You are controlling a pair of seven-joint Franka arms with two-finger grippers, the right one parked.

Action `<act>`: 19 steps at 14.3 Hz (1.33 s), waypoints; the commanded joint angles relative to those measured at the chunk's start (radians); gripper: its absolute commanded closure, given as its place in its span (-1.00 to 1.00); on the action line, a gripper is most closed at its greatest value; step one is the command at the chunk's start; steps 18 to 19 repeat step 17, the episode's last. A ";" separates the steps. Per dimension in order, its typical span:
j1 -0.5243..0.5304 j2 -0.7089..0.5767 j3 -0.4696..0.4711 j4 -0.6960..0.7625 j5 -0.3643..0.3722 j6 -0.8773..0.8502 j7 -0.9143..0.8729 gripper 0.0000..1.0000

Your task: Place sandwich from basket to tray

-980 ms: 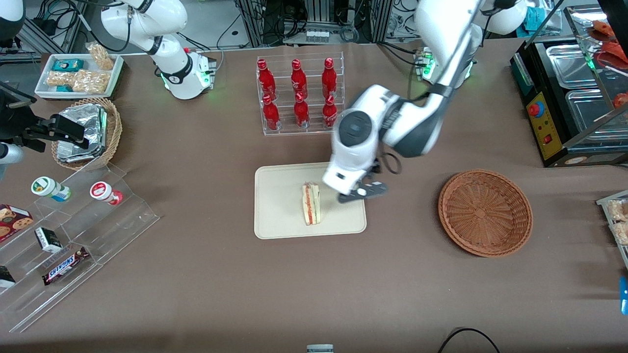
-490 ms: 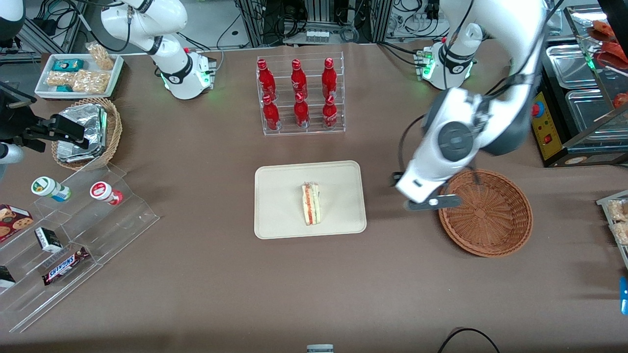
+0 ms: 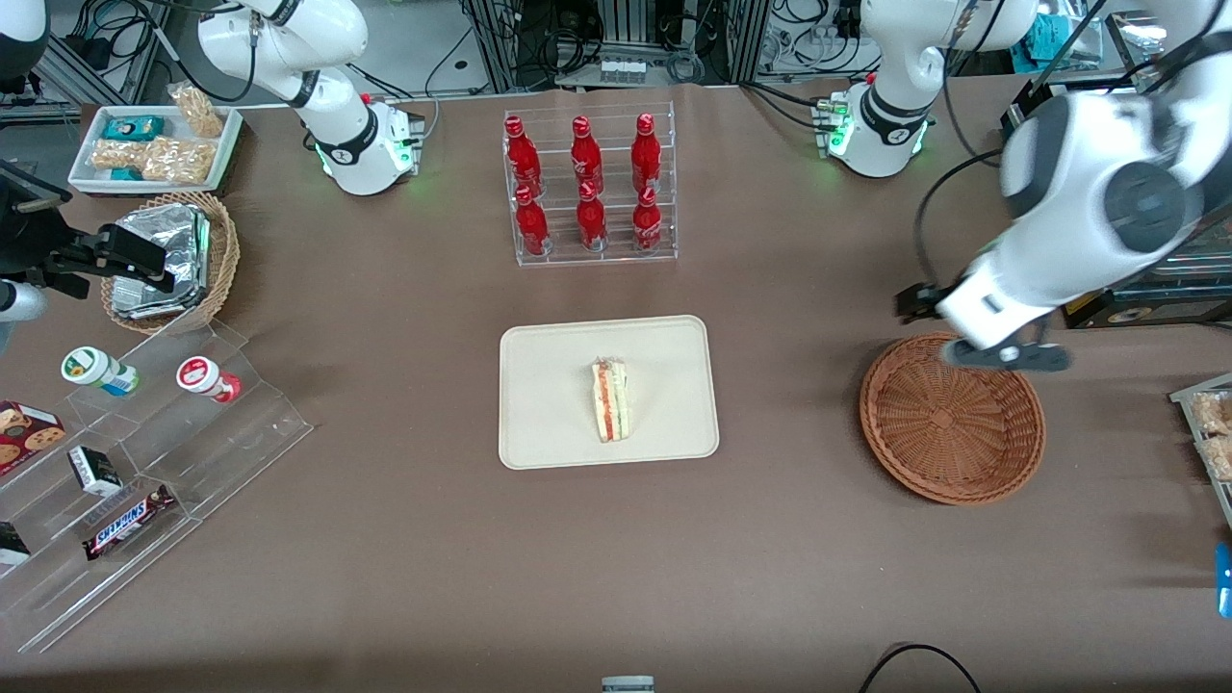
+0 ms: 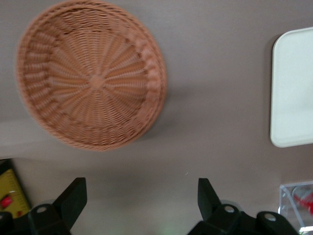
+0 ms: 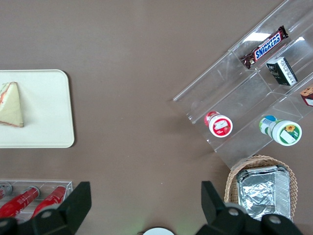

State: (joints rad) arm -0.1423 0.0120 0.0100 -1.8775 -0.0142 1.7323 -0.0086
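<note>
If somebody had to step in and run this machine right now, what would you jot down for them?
Claw: open, holding nothing, hanging above the table by the rim of the wicker basket that lies nearer the front camera.
Sandwich: lying on the cream tray, apart from the claw.
Basket: nothing in it.
Done: sandwich is out of the basket and on the tray.
Left: probably nothing but parking the arm.

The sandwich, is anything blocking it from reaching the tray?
No. The sandwich already lies on the tray. The basket holds nothing, and the gripper hangs over its rim, fingers open.
</note>
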 commanded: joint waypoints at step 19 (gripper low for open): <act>0.130 -0.010 -0.024 0.291 0.000 -0.131 0.050 -1.00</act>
